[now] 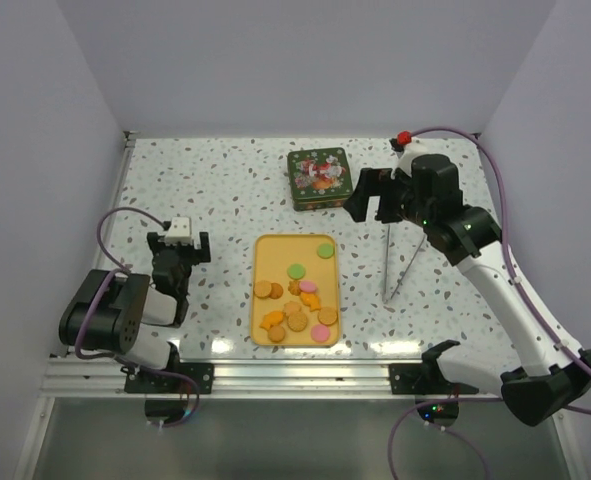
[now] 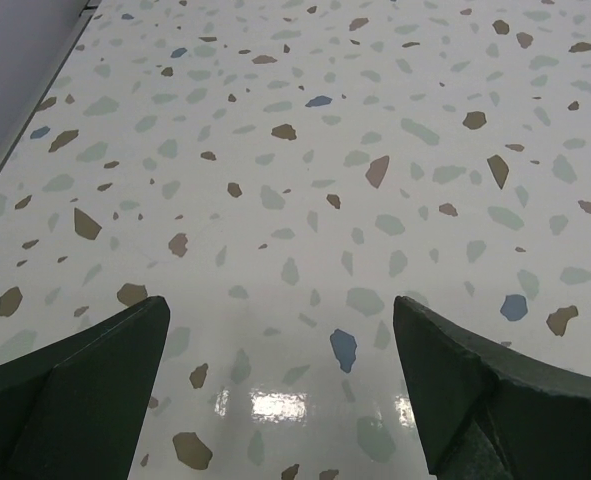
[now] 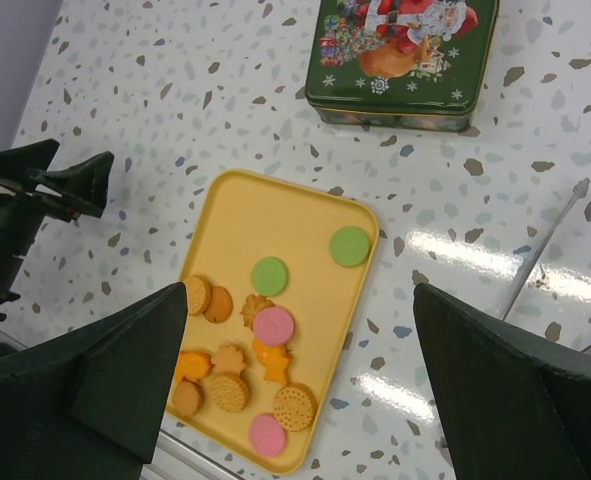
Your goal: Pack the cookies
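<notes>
The cookies (image 1: 297,297), in orange, tan, pink and green, lie on a yellow tray (image 1: 275,255) at the table's middle; most sit at its near end. They also show in the right wrist view (image 3: 273,326), with two green ones (image 3: 350,245) farther up the tray (image 3: 265,215). My right gripper (image 1: 372,203) is open and empty, held above the table just right of a green Christmas tin (image 1: 318,178); in its own view (image 3: 300,292) the jaws frame the tray. My left gripper (image 1: 180,247) is open and empty, left of the tray, over bare table (image 2: 280,300).
The shut tin (image 3: 405,55) stands behind the tray. Metal tongs (image 1: 400,262) lie right of the tray, also seen in the right wrist view (image 3: 545,245). White walls close the left, back and right sides. An aluminium rail (image 1: 295,375) runs along the near edge.
</notes>
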Robot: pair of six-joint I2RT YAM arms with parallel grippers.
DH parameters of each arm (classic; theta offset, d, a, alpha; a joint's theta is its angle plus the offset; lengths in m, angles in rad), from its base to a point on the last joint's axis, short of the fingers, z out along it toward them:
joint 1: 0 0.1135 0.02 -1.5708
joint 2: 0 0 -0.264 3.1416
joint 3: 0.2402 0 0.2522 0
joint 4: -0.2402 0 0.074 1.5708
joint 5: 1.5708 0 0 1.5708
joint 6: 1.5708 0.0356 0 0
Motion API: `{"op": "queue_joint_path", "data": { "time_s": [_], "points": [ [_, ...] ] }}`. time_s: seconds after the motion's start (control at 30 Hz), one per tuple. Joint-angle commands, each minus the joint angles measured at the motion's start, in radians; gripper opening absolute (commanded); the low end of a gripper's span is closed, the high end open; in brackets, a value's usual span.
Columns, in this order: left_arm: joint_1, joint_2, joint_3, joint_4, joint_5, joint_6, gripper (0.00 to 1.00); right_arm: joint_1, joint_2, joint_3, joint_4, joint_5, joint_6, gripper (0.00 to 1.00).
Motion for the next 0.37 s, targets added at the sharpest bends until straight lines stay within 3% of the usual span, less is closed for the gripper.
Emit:
{"op": "queue_joint_path", "data": {
  "time_s": [0.0,0.1,0.33],
  "points": [
    [-0.015,0.008,0.019,0.158,-0.112,-0.002,1.0,0.004,-0.019,0.035,0.007,0.031,-0.024,0.99],
    [-0.015,0.025,0.007,0.215,-0.118,0.005,1.0,0.003,-0.021,0.041,0.008,0.026,-0.03,0.99],
    [-0.013,0.011,0.013,0.181,-0.109,0.001,1.0,0.003,-0.03,0.01,0.053,0.104,-0.01,0.99]
  ]
}}
